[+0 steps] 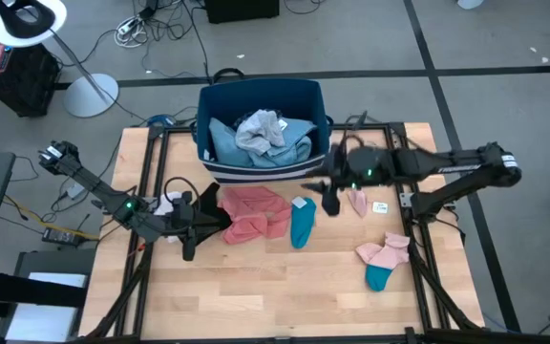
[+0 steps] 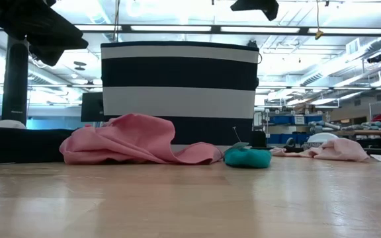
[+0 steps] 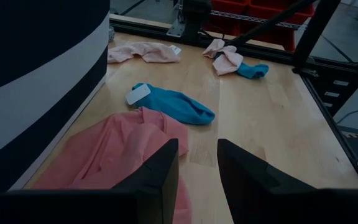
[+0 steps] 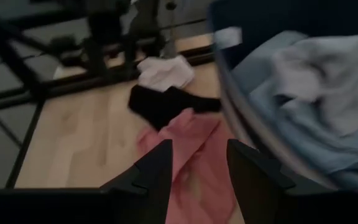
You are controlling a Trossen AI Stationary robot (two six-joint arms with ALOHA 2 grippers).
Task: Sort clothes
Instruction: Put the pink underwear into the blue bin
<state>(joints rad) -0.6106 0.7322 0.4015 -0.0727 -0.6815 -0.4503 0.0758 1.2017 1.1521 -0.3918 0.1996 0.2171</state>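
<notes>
Wooden tabletop (image 1: pixel 256 287) under us holds what is left: teal-and-pink socks (image 1: pixel 382 263), a teal sock (image 1: pixel 302 222), the coral-pink garment (image 1: pixel 253 212), black and white pieces. Our left gripper (image 3: pixel 196 163) and right gripper (image 4: pixel 199 163) hover empty, fingers parted. Farther off, the bin (image 1: pixel 262 97) already holds light-blue and grey clothes. Beyond: cables, a lamp.

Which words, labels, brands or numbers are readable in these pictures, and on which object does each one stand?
None can be read.
White tag on the teal sock: too blurred.
White card on the table: too small.
Navy bin: only white stripes, no text.
</notes>
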